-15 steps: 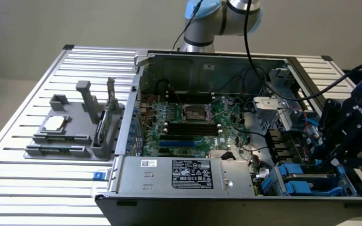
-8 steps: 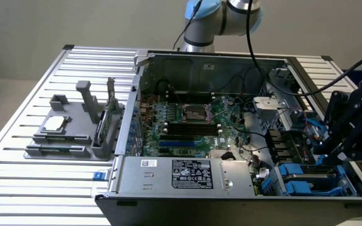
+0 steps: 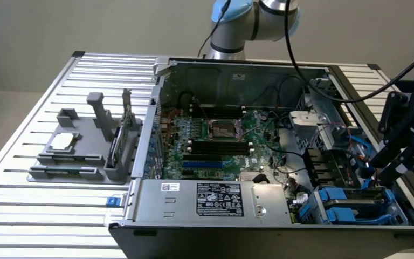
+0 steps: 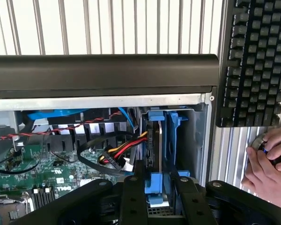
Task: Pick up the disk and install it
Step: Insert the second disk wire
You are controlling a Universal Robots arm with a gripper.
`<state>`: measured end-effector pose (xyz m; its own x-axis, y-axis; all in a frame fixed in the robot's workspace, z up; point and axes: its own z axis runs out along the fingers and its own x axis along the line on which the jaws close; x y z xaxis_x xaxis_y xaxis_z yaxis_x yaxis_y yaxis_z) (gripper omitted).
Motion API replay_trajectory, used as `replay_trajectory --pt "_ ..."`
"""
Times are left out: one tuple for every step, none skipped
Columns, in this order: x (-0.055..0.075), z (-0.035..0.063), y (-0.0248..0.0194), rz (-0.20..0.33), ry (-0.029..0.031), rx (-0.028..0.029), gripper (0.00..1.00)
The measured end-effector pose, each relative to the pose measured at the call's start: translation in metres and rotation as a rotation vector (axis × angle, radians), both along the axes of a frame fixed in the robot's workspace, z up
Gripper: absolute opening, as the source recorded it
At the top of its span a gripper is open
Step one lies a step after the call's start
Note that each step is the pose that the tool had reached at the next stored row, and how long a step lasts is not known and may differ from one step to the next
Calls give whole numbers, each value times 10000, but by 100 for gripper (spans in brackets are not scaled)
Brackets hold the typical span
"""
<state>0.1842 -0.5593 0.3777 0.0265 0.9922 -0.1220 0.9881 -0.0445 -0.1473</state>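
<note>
A: Starting with the exterior view. Hanging over the right side of the open case, the gripper (image 3: 368,174); just under its tips, sitting in the drive bay (image 3: 398,216), the disk (image 3: 351,200).

B: Handling as dense and stiff, judging by the metal body. Probably disliking knocks, too. Gripping best across the blue carrier (image 3: 336,213), not the label face.

A: Crowding anything?

B: Lying well off to one side of the gripper, the power-supply box (image 3: 218,198).

A: Moving to the wrist view.

B: Gripper (image 4: 155,187) looking part open, fingers clear of the disk (image 4: 155,140). Standing on edge, sitting in the bay.

A: In the way?

B: Bunching close beside the fingers, cables (image 4: 119,152). Outside the case, resting near a keyboard (image 4: 253,61), a hand (image 4: 267,164).
</note>
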Motion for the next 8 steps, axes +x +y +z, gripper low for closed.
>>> replay_trajectory --pt "0 12 14 0 0 -16 31" --pt "0 22 31 0 0 -32 31" --pt "0 28 49 -1 0 -43 31" --pt "0 33 66 -2 0 -54 31" --pt "-1 35 82 -3 0 -65 31" --pt "-5 36 92 -4 0 -76 31" --pt "-13 36 99 -3 0 -87 31" --pt "-27 36 100 -2 0 -98 31"
